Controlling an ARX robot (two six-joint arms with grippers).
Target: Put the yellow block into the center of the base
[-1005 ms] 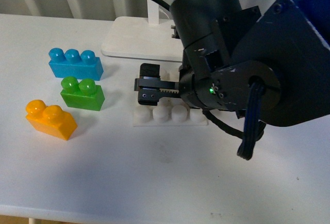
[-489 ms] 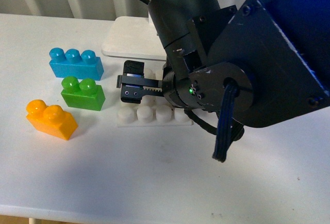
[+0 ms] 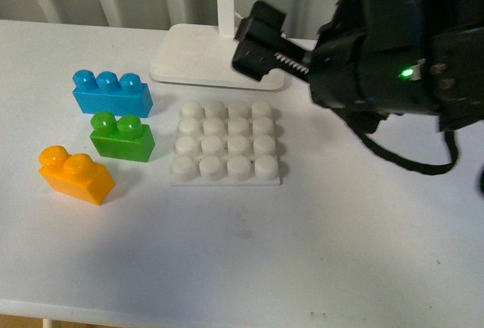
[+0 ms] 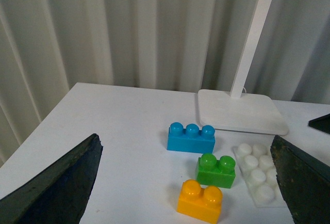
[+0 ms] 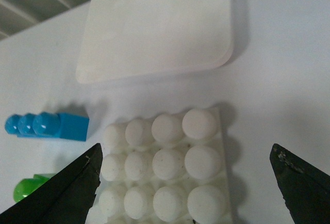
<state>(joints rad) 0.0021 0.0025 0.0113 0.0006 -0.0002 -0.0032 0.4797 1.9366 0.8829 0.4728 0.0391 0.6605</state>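
Note:
The yellow block (image 3: 74,174) lies at the table's front left, a two-stud brick with nothing touching it; the left wrist view shows this yellow block (image 4: 200,201) too. The base (image 3: 225,179), a white 4x4 studded plate, lies flat in the middle with no brick on it. My right gripper (image 3: 257,42) hangs open above the base's far right side. In the right wrist view the right gripper (image 5: 185,152) spreads wide over the base (image 5: 165,167). My left gripper (image 4: 184,139) is open, well above the bricks, and does not show in the front view.
A green two-stud brick (image 3: 121,137) and a blue three-stud brick (image 3: 112,94) stand left of the base, behind the yellow block. A smooth white stand foot (image 3: 204,60) with a pole sits behind the base. My right arm fills the upper right of the front view.
The base slid a little to the left under the right gripper. The right gripper then rose and drew back to the right, uncovering the whole base. The bricks have not moved.

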